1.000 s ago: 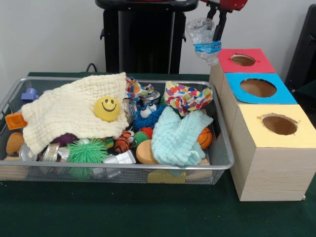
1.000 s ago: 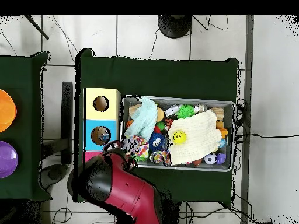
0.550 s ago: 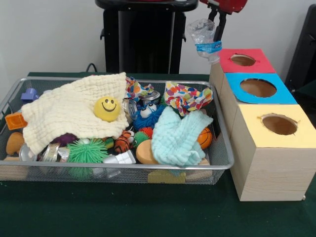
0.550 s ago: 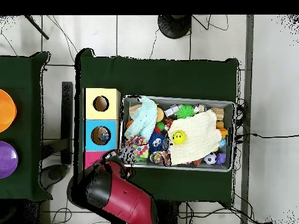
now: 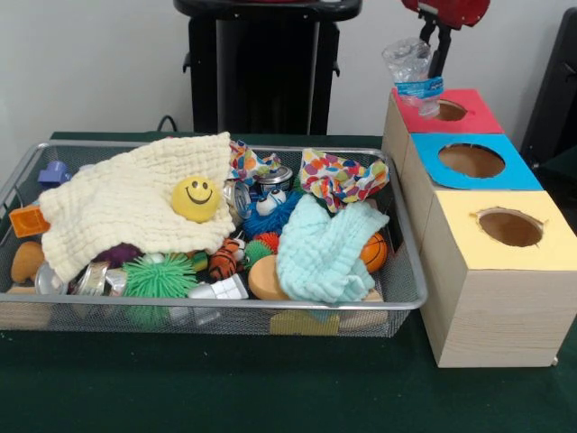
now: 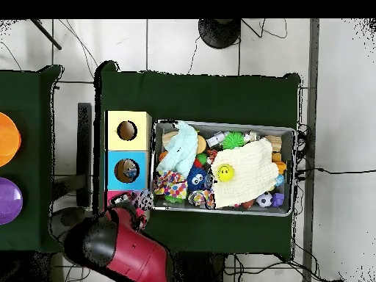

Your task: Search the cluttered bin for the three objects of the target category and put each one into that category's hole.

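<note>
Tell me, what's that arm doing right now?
Gripper shut on plastic bottle. Bottle hangs over red box, by its hole, not yet dropped. Nothing blocking the hole.

Gripper — crinkled clear-plastic bottle [image 5: 413,68]

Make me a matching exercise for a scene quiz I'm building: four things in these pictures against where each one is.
Things:
1. crushed plastic bottle
2. yellow smiley ball
3. light blue cloth
4. green spiky ball

Places:
A. on the cream cloth
B. near the bin's front edge, below the cream cloth
C. held by the tool above the red box
D. draped in the bin's right part, beside the small basketball

Pairs: 1-C, 2-A, 3-D, 4-B
</note>
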Robot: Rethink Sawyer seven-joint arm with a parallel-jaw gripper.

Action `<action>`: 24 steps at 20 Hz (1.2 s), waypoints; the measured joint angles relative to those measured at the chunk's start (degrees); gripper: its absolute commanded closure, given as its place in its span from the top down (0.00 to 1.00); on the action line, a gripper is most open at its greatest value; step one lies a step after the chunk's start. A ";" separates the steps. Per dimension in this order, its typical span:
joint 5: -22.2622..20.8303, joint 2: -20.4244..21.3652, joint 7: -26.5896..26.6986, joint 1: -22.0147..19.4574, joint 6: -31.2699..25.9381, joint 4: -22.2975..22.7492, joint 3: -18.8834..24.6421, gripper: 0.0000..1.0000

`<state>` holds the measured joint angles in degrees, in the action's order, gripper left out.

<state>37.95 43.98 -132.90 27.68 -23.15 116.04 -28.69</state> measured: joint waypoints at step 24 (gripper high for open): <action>8.09 -3.63 -4.93 -0.62 11.05 0.33 4.76 0.00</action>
<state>46.04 40.36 -137.83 27.06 -12.10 116.37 -23.93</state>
